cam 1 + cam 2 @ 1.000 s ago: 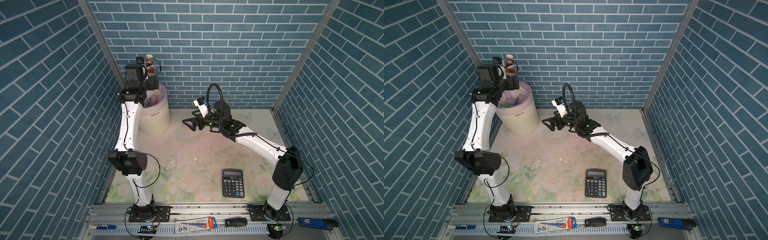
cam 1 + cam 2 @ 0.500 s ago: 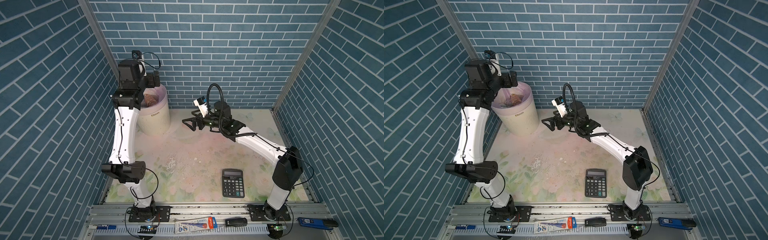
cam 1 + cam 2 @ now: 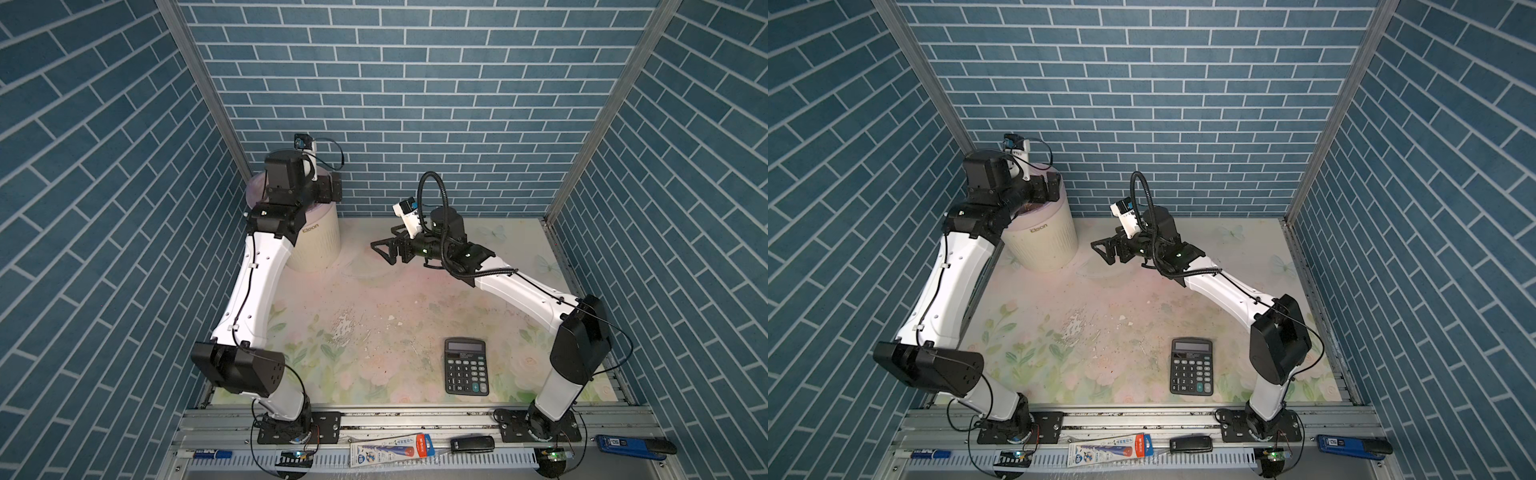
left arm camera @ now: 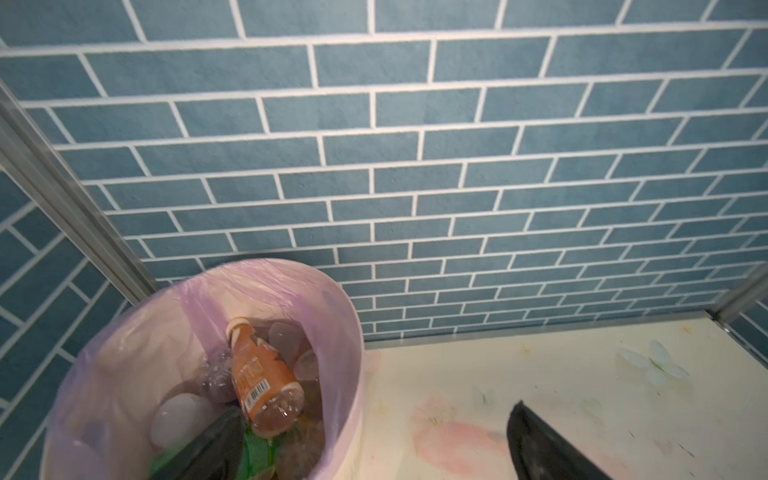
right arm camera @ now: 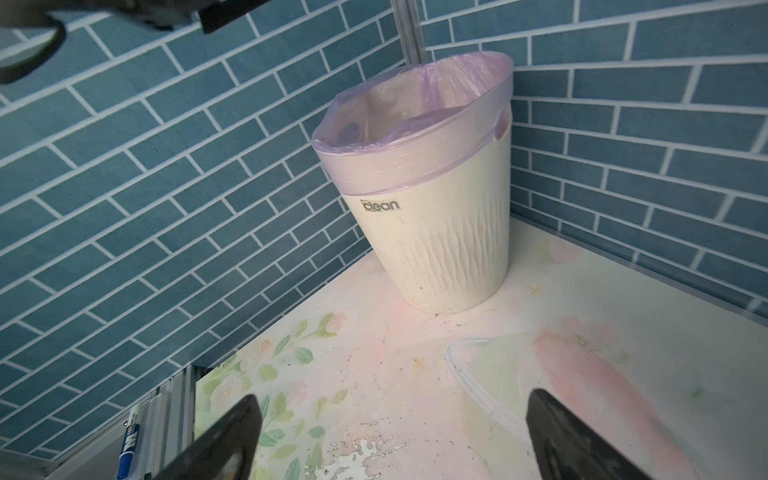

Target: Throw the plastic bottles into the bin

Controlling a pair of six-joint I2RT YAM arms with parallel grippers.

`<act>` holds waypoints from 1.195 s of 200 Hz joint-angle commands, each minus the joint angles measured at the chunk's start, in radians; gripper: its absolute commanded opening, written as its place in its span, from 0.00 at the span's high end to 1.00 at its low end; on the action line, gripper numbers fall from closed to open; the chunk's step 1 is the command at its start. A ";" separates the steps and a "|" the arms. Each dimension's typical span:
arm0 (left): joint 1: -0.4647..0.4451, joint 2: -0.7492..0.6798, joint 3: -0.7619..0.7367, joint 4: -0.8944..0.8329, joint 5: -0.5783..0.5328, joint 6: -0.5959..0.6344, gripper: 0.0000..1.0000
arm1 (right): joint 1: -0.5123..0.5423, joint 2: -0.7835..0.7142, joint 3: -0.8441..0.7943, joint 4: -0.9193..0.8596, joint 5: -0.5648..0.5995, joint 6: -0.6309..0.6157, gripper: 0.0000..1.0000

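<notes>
Top views both show the floral counter with the left arm rising steeply from its base at the front rail, elbow low and out to the side, forearm slanting up to the back left corner, and its wrist bent over the bin. The right arm runs lower: upper link upright at the front right, forearm stretched toward the middle back, wrist about level and aimed at the bin from a short way off. That bin stands upright in the corner against the tiled wall, its pink-lilac bag folded over the rim. In the left wrist view the plastic bottles lie piled inside it; the topmost, an orange-brown labelled bottle, lies slanted on the others, long axis running from the cap near the back wall to the base nearer the camera. The left fingers are spread wide and hold nothing, one over the bin's mouth, the other out past its rim. The right fingers are likewise wide apart and empty above the counter. A black calculator lies flat near the front.
</notes>
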 commanded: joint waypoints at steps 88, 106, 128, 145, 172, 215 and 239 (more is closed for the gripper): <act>-0.015 -0.354 -0.860 0.490 -0.220 -0.080 0.01 | -0.210 -0.236 -0.202 -0.248 0.794 -0.019 0.01; -0.014 -0.376 -0.955 0.541 -0.278 -0.086 0.01 | -0.250 -0.261 -0.271 -0.220 0.870 -0.016 0.01; -0.014 -0.363 -1.019 0.582 -0.347 -0.044 0.01 | -0.301 -0.281 -0.336 -0.201 0.961 -0.003 0.01; -0.010 -0.332 -1.060 0.633 -0.381 -0.006 0.01 | -0.340 -0.303 -0.392 -0.182 0.973 -0.001 0.01; 0.039 -0.268 -1.169 0.733 -0.358 -0.015 0.01 | -0.391 -0.341 -0.477 -0.161 0.974 0.012 0.01; 0.146 -0.169 -1.304 0.970 -0.296 -0.028 0.01 | -0.417 -0.391 -0.686 0.063 1.062 -0.069 0.01; 0.210 -0.104 -1.320 1.027 -0.208 -0.085 0.01 | -0.434 -0.386 -0.751 0.098 1.109 -0.116 0.01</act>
